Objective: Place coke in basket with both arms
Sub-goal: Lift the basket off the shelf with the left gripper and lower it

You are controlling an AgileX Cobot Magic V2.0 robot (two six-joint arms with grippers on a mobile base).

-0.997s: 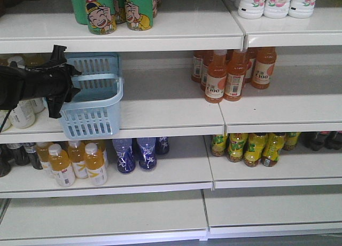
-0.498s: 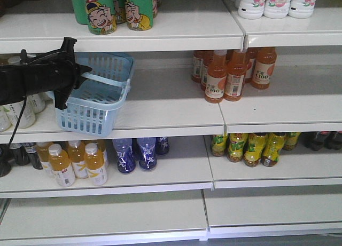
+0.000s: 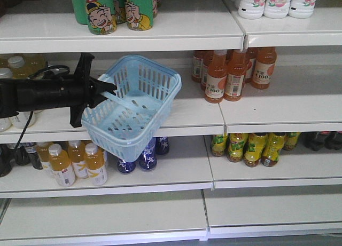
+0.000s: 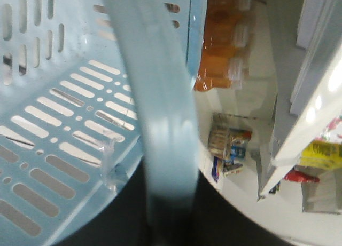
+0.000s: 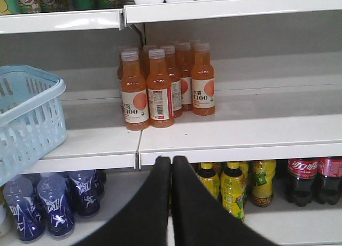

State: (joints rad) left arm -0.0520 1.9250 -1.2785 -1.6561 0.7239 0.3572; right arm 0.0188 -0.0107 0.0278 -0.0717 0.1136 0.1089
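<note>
Holds the basket (image 3: 140, 110) by its handle (image 3: 125, 99) in the left gripper (image 3: 106, 89), jaws closed on the bar. Carries it tilted, opening up and forward, lower corner hanging past the front edge of the middle shelf (image 3: 192, 118) and over the blue bottles (image 3: 145, 155). Shows the right gripper (image 5: 171, 166) low in the wrist view, jaws pressed together on nothing, facing the orange bottles (image 5: 160, 88). Shows dark cola bottles (image 5: 302, 176) one shelf down, far right.

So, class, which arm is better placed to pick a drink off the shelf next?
Right. The left gripper holds the basket, tilted off the shelf; the right gripper is empty, shut, and faces the orange bottles.
</note>
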